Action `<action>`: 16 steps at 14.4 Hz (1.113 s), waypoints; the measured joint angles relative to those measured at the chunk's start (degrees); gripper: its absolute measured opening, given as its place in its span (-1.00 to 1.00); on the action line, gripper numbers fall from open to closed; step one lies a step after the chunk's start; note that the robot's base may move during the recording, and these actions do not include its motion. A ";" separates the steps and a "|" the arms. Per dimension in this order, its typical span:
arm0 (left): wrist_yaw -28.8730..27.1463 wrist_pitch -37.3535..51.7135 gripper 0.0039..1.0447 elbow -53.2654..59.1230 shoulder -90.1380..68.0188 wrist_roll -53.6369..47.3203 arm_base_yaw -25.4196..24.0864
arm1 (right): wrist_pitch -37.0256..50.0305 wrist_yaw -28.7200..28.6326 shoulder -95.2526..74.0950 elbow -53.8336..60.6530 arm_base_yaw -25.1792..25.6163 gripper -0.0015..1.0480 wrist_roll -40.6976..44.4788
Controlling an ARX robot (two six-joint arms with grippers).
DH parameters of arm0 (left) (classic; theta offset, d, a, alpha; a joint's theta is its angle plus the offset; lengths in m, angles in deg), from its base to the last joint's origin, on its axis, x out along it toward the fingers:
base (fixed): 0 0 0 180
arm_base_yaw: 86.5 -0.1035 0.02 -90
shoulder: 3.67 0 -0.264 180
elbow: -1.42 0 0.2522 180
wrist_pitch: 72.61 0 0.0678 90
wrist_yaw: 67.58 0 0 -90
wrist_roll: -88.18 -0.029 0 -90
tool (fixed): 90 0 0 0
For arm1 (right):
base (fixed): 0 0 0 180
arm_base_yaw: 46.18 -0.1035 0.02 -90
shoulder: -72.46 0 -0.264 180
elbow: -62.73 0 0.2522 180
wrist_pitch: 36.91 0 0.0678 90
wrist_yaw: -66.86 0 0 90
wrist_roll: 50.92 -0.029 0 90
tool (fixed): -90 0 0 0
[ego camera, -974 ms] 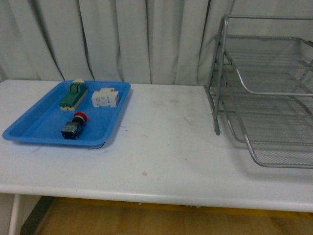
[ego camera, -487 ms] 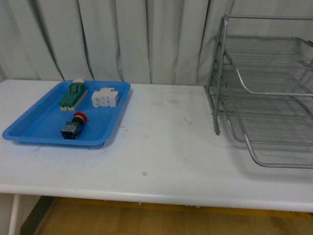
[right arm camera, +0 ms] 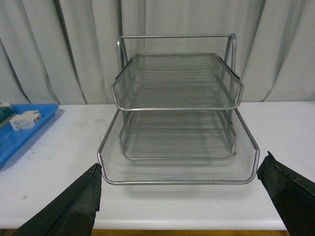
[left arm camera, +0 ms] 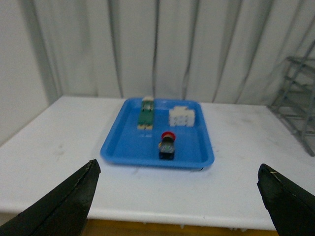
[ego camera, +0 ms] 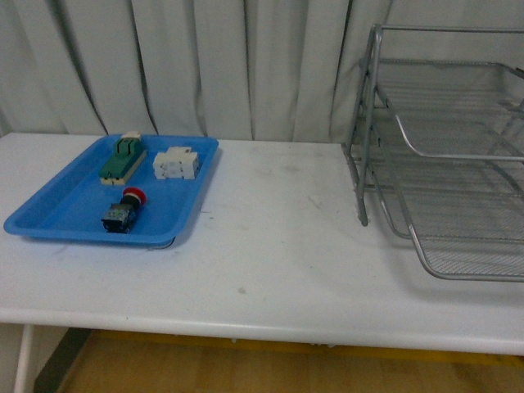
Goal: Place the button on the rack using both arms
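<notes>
The button [ego camera: 123, 210], red-capped on a black and blue body, lies on its side in the blue tray [ego camera: 49, 214] at the table's left; it shows in the left wrist view too, button [left arm camera: 167, 145]. The silver wire rack [ego camera: 446, 155] stands at the right, its lowest tray pulled forward, rack [right arm camera: 177, 123]. Neither arm shows in the front view. My left gripper [left arm camera: 178, 196] is open, held back from the table's front edge and facing the tray. My right gripper [right arm camera: 181, 196] is open, facing the rack from in front of the table edge. Nothing lies between either pair of fingers.
In the blue tray [left arm camera: 123, 147] a green and beige block [ego camera: 124, 157] and a white blocky part [ego camera: 177, 163] lie behind the button. White table [ego camera: 278, 246] spans between tray and rack. Grey curtain [ego camera: 205, 65] hangs behind.
</notes>
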 joint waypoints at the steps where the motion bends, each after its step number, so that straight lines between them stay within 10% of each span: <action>1: -13.16 -12.04 0.88 -5.73 -8.00 6.49 6.34 | -0.04 0.11 -0.02 0.00 0.00 0.87 -0.02; 4: -26.86 -4.90 0.88 -16.09 -26.03 17.64 0.81 | -0.02 0.00 -0.02 0.00 0.00 0.87 0.02; 9: -8.76 26.38 0.88 -38.05 -78.82 8.13 -8.87 | 0.00 0.02 -0.02 0.00 0.00 0.87 0.02; 16: 7.85 15.34 0.88 -62.77 -112.02 -4.66 -4.07 | -0.02 0.02 -0.02 0.00 0.00 0.87 0.02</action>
